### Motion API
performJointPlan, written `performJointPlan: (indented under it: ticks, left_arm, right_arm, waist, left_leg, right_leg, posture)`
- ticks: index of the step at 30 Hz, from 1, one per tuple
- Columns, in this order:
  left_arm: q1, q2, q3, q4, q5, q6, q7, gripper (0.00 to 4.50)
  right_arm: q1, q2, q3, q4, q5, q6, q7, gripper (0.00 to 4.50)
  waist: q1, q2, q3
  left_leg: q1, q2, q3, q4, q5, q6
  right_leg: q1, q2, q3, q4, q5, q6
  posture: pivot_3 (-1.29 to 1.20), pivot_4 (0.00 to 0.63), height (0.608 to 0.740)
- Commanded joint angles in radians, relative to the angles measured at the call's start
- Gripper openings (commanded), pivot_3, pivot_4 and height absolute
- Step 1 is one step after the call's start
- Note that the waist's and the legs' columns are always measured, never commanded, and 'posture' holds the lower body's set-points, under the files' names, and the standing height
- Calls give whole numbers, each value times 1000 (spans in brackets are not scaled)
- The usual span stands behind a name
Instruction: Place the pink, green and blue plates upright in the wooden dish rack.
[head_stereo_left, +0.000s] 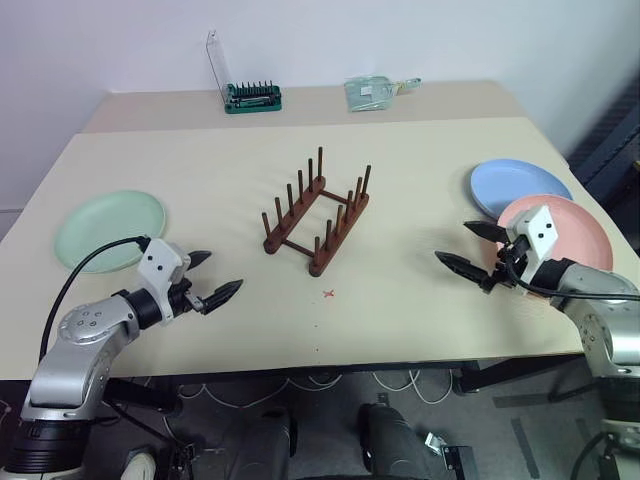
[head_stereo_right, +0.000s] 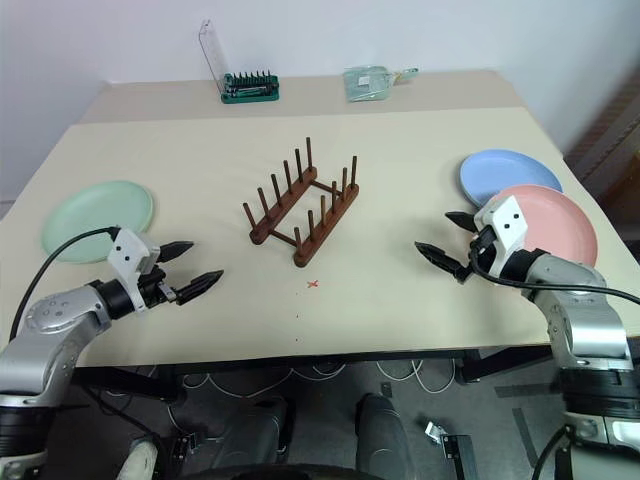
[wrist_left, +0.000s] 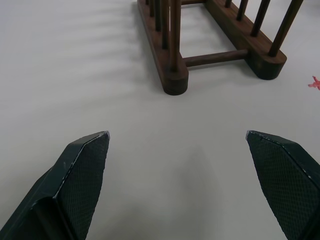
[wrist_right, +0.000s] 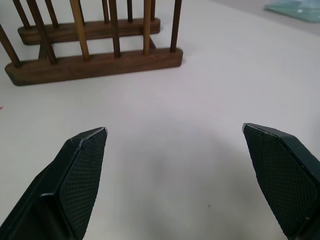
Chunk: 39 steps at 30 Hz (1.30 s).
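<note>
The wooden dish rack stands empty at the middle of the table, its pegs upright. A green plate lies flat at the left. At the right lies a blue plate, and a pink plate overlaps its near edge. My left gripper hovers open over the table, just in front of the green plate and pointing toward the rack. My right gripper is open too, just left of the pink plate and aimed at the rack. Nothing sits between either pair of fingers.
A green tray of screwdriver bits with a raised clear lid and a clear packet sit at the back of the table. A small red cross mark is on the table in front of the rack. The table's front edge runs close below both grippers.
</note>
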Motion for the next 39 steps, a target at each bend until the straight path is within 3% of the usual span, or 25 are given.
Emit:
performJointPlan:
  ticks: [1, 7, 13, 17, 19, 23, 26, 31, 35, 39]
  left_arm:
    - [3, -7, -9, -41, 6, -3, 6, 4500]
    - [10, -27, -71, -88, 10, 8, -1, 4500]
    - [-34, -102, -246, -134, 32, 60, 9, 4500]
    - [-65, -143, -348, -97, 152, 40, 72, 4500]
    - [-82, -181, -398, -39, 243, -10, 140, 4500]
    - [-158, -410, -410, 102, 280, 18, 330, 4500]
    - [-206, -463, -432, 205, 364, -30, 391, 4500]
    - [-233, -501, -444, 248, 357, -59, 361, 4500]
    - [-225, -490, -429, 239, 360, -73, 351, 3222]
    - [-224, -479, -421, 237, 359, -80, 338, 1137]
  right_arm:
    - [-22, -5, -12, -18, 0, -14, 4, 4433]
    - [-33, 2, 1, -32, -10, -14, 3, 4433]
    - [22, 40, 19, -110, -12, -8, -24, 4433]
    - [53, 60, 30, -152, -14, -2, -47, 4433]
    - [73, 78, 43, -179, -18, -3, -68, 4433]
    - [95, 95, 13, -231, 14, 28, -108, 4433]
    - [104, 92, 17, -233, 2, 28, -111, 4433]
    - [95, 89, 23, -241, -1, 36, -120, 4433]
    - [114, 95, 24, -255, -3, 34, -128, 4500]
    - [119, 101, 34, -263, -6, 36, -137, 4500]
  waist:
    - [0, 0, 0]
    - [0, 0, 0]
    - [4, 0, 0]
    - [1, 0, 0]
    - [1, 1, 0]
    - [14, 2, -1]
    - [24, 1, -2]
    - [25, 3, -3]
    - [25, 4, -3]
    - [25, 4, -4]
  left_leg:
    - [0, 0, 0, 0, 0, 0]
    - [0, 0, 0, 0, 0, 0]
    - [0, 0, 0, 1, 0, 0]
    - [0, 0, -1, 0, 0, 0]
    - [0, 0, 0, 0, 0, 0]
    - [1, -2, -1, 1, 0, 0]
    - [1, -2, -1, 3, 0, 0]
    - [2, -2, -1, 2, 0, 0]
    - [2, -2, -1, 2, 0, 0]
    - [2, -2, -1, 2, 0, 0]
  right_leg:
    - [0, 0, 0, 0, 0, 0]
    - [0, 0, 0, 0, 0, 0]
    - [1, 0, 0, 0, 0, 0]
    - [0, 0, 0, 0, 1, 1]
    - [1, 0, 0, 0, 1, 1]
    - [2, -1, 0, 0, 1, 2]
    - [3, -1, 0, 0, 1, 2]
    - [4, -1, 0, 0, 1, 2]
    - [4, -1, 0, 0, 1, 2]
    - [4, -1, 0, 0, 0, 3]
  posture:
    - [0, 150, 740]
    - [0, 150, 740]
    - [0, 150, 740]
    - [0, 150, 740]
    - [0, 150, 740]
    - [0, 150, 740]
    - [0, 150, 740]
    - [0, 150, 740]
    - [0, 150, 740]
    - [0, 150, 740]
